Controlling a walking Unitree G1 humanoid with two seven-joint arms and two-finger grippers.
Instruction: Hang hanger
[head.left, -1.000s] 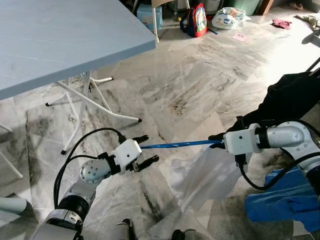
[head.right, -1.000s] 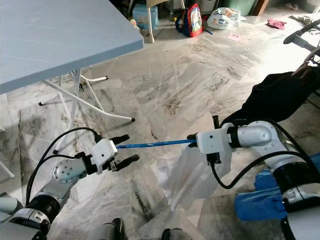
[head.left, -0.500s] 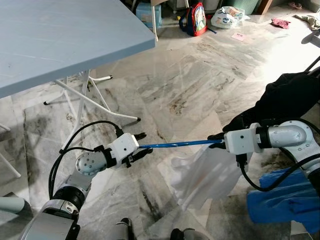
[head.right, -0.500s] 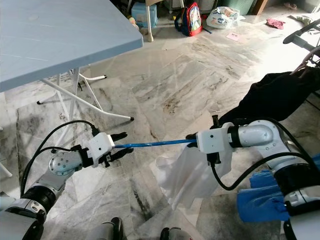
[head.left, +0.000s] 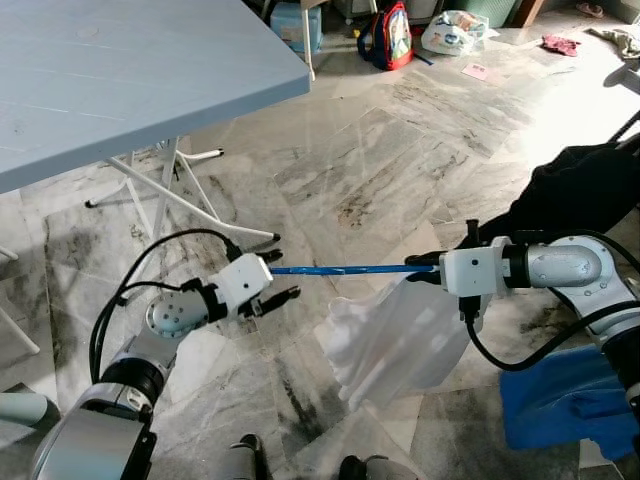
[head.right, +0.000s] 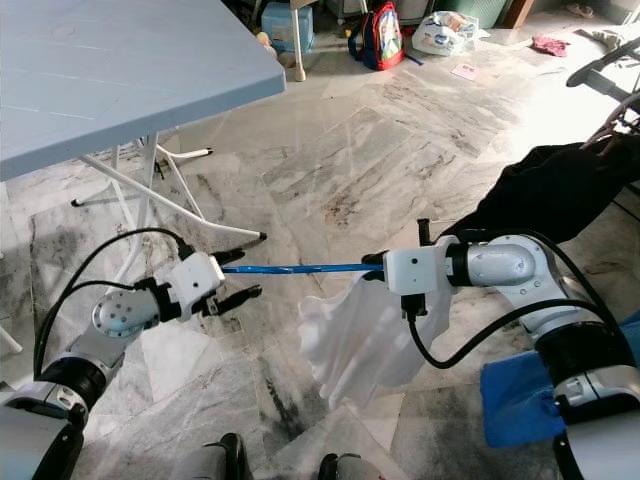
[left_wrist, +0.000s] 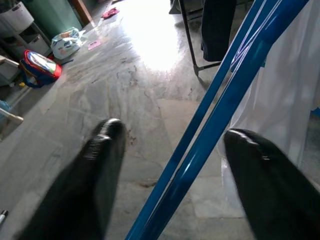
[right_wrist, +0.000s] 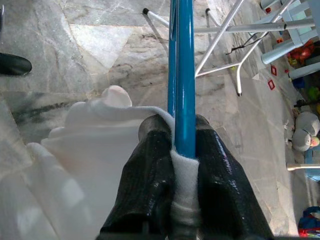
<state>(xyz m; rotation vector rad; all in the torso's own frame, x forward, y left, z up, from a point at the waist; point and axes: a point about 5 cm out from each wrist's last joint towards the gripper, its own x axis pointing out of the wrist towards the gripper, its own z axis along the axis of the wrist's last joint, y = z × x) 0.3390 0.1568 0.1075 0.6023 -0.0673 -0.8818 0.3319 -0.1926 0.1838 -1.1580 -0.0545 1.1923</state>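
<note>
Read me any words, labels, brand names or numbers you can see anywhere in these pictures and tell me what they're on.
No text here can be read.
Red and blue backpack: a coloured picture on its front, any lettering too small to read.
White printed plastic bag: blue markings, too blurred to read.
Pink paper on the floor: too small to tell.
Blue metal hanger, white cloth, pale blue table: no lettering seen.

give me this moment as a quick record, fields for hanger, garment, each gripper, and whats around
hanger: blue hanger, held roughly level above the marble floor, spanning between the two grippers
garment: white garment draped from the hanger's right end, hanging below the right gripper
right gripper: right gripper, jaws shut on the hanger, white cloth pinched in with it
left gripper: left gripper, jaws open, one on either side of the hanger's rods, not clamping
surroundings: light blue folding table to the robot's left, dark clothing on the right
</note>
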